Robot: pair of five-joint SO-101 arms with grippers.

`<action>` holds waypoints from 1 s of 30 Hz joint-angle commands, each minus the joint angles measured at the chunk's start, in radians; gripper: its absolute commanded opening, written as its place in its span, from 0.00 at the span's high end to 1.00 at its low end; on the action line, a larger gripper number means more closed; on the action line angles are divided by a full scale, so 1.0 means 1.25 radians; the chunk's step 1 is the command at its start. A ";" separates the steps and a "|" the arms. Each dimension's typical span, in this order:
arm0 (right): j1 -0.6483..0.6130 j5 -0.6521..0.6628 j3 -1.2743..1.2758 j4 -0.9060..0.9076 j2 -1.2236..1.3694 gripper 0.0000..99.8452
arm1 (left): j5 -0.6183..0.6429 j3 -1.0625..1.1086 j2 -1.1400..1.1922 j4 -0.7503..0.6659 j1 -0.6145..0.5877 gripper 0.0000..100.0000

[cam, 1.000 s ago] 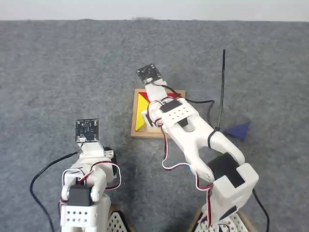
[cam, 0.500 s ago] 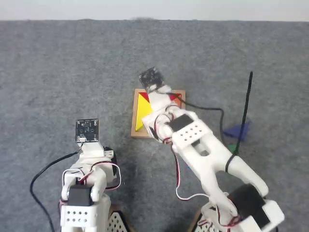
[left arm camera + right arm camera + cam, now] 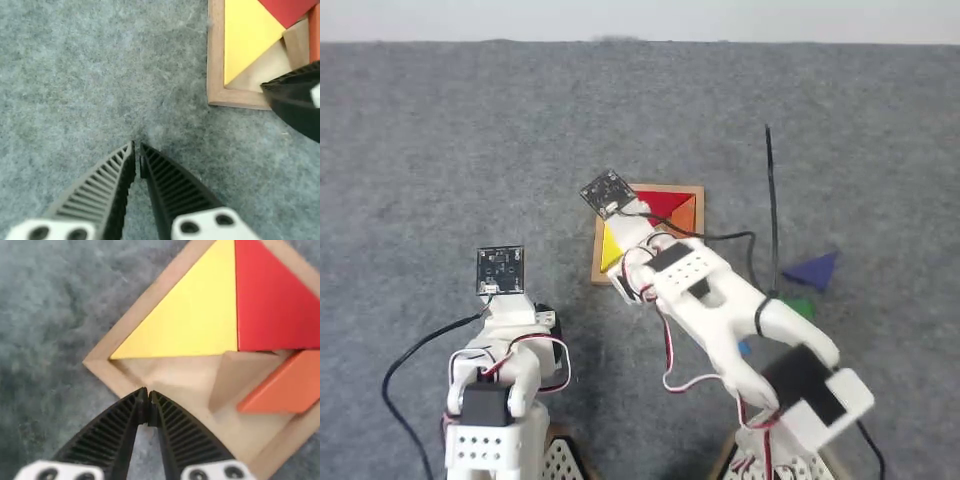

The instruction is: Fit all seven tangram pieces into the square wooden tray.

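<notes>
wooden tray (image 3: 698, 192): middle and lower right hidden under the right arm (image 3: 720, 300), centre of the high view
green piece (image 3: 801, 308): partly behind that arm, right of centre
orange piece (image 3: 280, 385): cut by right wrist view's edge

The tray (image 3: 670, 187) is sitting centrally on the table (image 3: 470, 120), holding one triangle (image 3: 190, 320) along its left wall and a second triangle (image 3: 280, 300) along its far wall; a loose triangle (image 3: 815, 270) is lying to its right.

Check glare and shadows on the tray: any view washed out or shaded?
High view: flat, even light, no glare on the wooden tray; the right arm covers much of its middle. Right wrist view: yellow triangle and red triangle look matte, no hotspots, only faint shading on the bare tray floor. Left wrist view: carpet evenly lit, no hard shadows.
</notes>
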 commanded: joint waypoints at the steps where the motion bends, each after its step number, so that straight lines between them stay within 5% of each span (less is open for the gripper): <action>1: 0.060 0.015 -0.063 -0.012 0.018 0.98 | -0.012 -0.010 -0.016 0.004 -0.005 0.99; 30: 0.163 0.012 -0.115 0.014 -0.044 0.98 | -0.012 -0.010 -0.016 0.004 -0.005 0.99</action>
